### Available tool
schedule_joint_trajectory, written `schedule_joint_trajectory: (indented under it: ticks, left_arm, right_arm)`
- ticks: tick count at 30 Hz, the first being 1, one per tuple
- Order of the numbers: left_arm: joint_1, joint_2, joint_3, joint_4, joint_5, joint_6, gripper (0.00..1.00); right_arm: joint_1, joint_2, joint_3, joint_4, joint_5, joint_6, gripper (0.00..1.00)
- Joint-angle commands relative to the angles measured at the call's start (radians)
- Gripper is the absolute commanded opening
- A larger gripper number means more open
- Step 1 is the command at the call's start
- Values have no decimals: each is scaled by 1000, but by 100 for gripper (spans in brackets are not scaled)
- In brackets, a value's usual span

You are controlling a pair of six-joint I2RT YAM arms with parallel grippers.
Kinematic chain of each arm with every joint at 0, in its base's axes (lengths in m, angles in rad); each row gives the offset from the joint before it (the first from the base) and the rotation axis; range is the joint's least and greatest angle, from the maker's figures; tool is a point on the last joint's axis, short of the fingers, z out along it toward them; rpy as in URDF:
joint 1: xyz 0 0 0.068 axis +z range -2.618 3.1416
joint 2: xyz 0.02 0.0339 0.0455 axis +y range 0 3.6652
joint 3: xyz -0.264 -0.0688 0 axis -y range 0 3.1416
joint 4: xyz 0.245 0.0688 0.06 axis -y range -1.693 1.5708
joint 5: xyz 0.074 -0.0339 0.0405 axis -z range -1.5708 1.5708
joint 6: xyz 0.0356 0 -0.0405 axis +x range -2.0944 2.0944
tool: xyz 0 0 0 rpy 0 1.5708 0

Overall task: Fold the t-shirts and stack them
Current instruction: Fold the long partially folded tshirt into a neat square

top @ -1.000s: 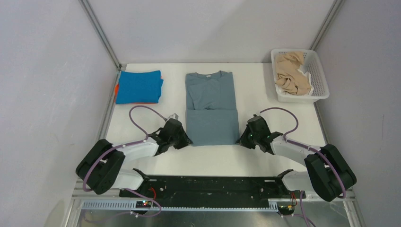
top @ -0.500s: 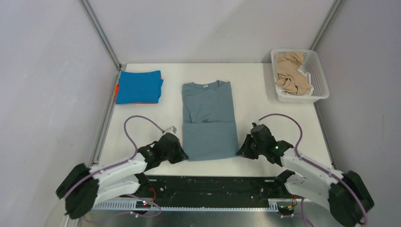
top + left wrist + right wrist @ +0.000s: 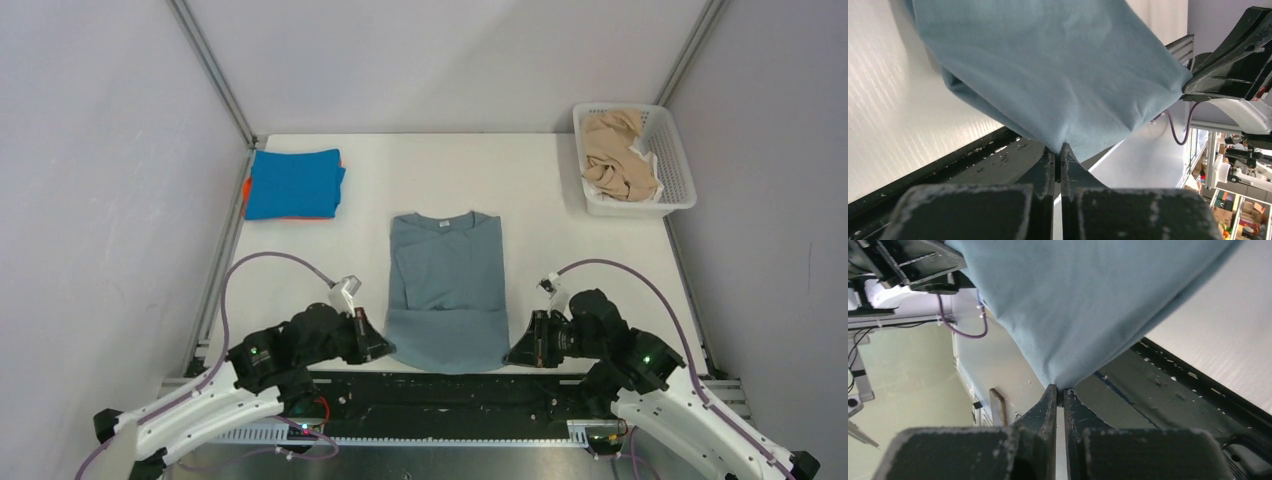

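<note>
The grey-blue t-shirt [image 3: 447, 285] lies in the middle of the table, sleeves folded in, its folded lower part held up above the table near the near edge. My left gripper [image 3: 388, 349] is shut on its near left corner; in the left wrist view the cloth [image 3: 1058, 75] runs up from the pinched tips [image 3: 1059, 148]. My right gripper [image 3: 510, 355] is shut on the near right corner; the right wrist view shows the cloth [image 3: 1088, 305] pinched at the tips [image 3: 1060, 390]. A folded bright blue t-shirt [image 3: 293, 183] lies on an orange one [image 3: 245, 190] at the far left. Beige t-shirts [image 3: 613, 155] fill the basket.
A white lattice basket [image 3: 680, 165] stands at the far right corner. Metal frame posts [image 3: 215, 75] rise at the back corners. The black base rail [image 3: 440, 392] runs along the near edge.
Both grippers have pulled the grey-blue t-shirt toward the near edge, and both arms have drawn back. The shirt's near fold is now lifted above the table, close to its near edge.
</note>
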Motion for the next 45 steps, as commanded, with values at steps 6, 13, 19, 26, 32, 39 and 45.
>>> schedule_joint_trajectory:
  ticks: [6, 13, 19, 26, 32, 39, 45]
  left_arm:
    - [-10, 122, 212, -12, -297, 86, 0]
    - [98, 311, 368, 28, -443, 203, 0]
    - [304, 460, 433, 135, -231, 317, 0]
    - [462, 652, 523, 221, -43, 370, 0]
    - [543, 809, 609, 232, 40, 396, 0]
    - [635, 1009, 710, 237, 111, 420, 0]
    - [686, 1204, 806, 239, 152, 422, 0]
  right_arm:
    - [-22, 140, 218, 26, 128, -80, 0]
    - [-314, 310, 283, 177, 49, -99, 0]
    - [-437, 419, 324, 278, -5, -116, 0]
    - [-478, 550, 377, 406, -3, -109, 0]
    - [-527, 672, 402, 535, -19, -100, 0]
    - [-554, 830, 456, 629, 7, -96, 0]
    - [-567, 1001, 519, 693, 50, -120, 0]
